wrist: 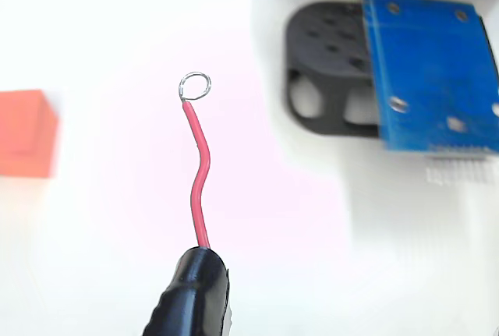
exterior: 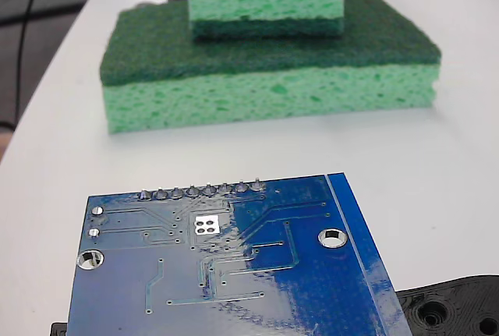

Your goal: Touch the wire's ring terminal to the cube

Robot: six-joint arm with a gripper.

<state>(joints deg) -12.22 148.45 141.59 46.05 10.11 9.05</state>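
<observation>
Wrist view: tiny silver ring terminal [wrist: 195, 85] near centre, hole open, ending a wavy red wire [wrist: 199, 180] rising from a black sleeve [wrist: 191, 293] at 6 o'clock, orange cube [wrist: 27, 133] at 9 o'clock, well apart from the ring, blue circuit board [wrist: 433, 79] at 2 o'clock, gripper fingers unseen, grip impossible to judge.

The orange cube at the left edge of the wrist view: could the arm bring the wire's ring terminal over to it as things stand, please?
Probably yes. The ring terminal hangs clear of the orange cube, with only bare white table between them. The blue circuit board and its black mount lie on the opposite side.
</observation>
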